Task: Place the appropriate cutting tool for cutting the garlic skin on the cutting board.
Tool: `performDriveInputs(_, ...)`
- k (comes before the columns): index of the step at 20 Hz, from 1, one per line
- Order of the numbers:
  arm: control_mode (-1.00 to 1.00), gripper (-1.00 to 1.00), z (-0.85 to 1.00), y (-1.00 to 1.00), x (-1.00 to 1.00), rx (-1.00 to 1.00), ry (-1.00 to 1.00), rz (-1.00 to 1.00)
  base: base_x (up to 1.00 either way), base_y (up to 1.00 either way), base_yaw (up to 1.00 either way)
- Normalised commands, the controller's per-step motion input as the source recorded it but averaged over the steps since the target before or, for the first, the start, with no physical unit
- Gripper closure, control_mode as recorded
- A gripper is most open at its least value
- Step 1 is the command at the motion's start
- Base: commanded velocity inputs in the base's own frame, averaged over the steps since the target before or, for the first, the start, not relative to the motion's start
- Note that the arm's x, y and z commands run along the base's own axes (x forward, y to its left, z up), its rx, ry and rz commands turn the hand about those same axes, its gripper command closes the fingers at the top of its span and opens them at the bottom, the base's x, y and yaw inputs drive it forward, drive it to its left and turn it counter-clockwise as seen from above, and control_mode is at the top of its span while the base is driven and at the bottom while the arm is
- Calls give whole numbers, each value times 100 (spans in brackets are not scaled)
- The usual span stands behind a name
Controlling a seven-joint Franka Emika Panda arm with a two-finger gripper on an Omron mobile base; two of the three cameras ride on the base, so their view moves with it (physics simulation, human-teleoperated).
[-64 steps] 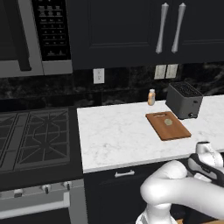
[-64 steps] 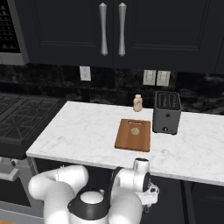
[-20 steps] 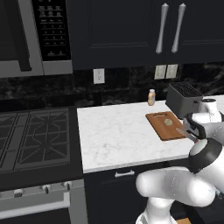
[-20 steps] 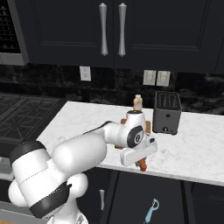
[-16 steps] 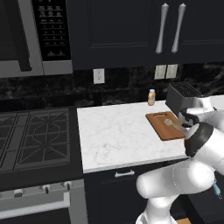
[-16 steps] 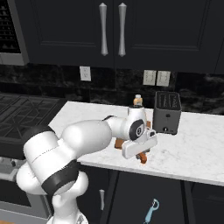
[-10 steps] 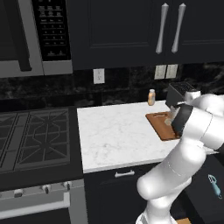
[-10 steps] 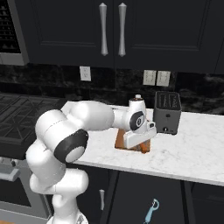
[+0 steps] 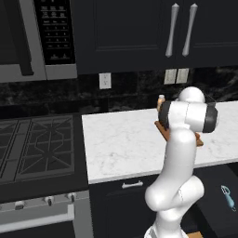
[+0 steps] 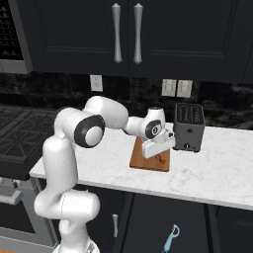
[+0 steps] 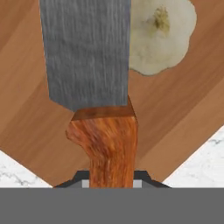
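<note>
My gripper (image 11: 111,177) is shut on the brown wooden handle of the cutting tool (image 11: 87,52), a knife with a broad grey blade. The blade hangs low over the reddish-brown cutting board (image 11: 30,100); whether it touches the wood I cannot tell. The pale garlic (image 11: 159,37) lies on the board just right of the blade. From the right base view, the gripper (image 10: 160,150) hovers over the board (image 10: 141,159) with the orange handle poking out below it. In the left base view my arm covers most of the board (image 9: 199,140).
A dark toaster (image 10: 189,127) stands right of the board on the white marble counter (image 10: 217,173). A small tan bottle (image 9: 161,100) sits by the back wall. A blue-handled utensil (image 10: 170,239) lies in the open drawer below the counter. The stove (image 9: 32,144) lies to the left.
My arm has swung up and inward, carrying the knife from the counter's front edge to over the cutting board near the garlic. The grip has stayed shut.
</note>
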Motion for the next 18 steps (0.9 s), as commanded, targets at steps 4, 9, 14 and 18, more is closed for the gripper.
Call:
performDriveInputs(4,-100,100,-46,15,28,0,0,2,0,0,0)
performDriveInputs(9,-100,-100,-25,59,-2,0,0,2,0,0,0)
performDriveInputs(14,-100,-100,2,65,-14,0,0,4,0,0,0)
performDriveInputs(18,-100,-100,43,43,-33,0,-14,0,0,0,0)
